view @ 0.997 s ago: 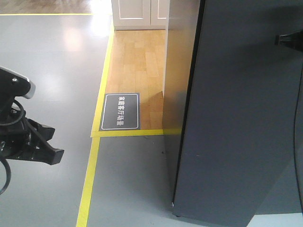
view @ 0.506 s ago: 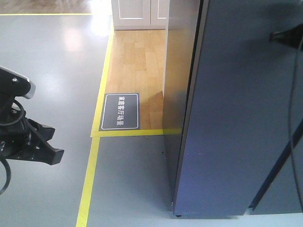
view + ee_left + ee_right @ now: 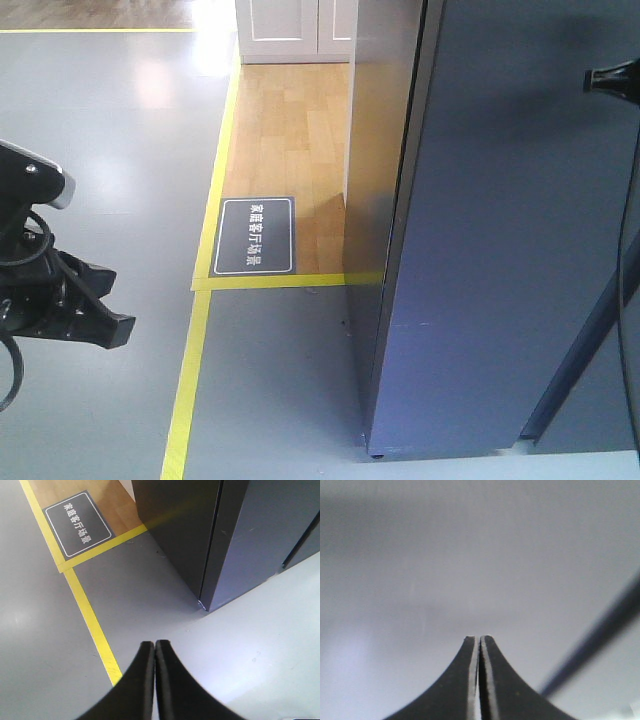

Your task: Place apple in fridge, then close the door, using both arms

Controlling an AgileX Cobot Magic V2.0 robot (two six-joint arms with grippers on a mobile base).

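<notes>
A: The tall dark grey-black fridge stands at the right of the front view, and its flat dark grey door lies almost flush against the cabinet, only a thin seam showing.

B: The glossy black right gripper has its fingers pressed together, tips right up by the door's grey face.

A: In the front view it's just a black tip at the right edge, level with the upper door.

B: The black left gripper has its fingers pressed together too, holding nothing, hanging above the grey floor beside a yellow tape line.

A: And the apple?

B: Can't see it in any view. A dark floor sign with white characters lies on the pale wood flooring left of the fridge.
</notes>
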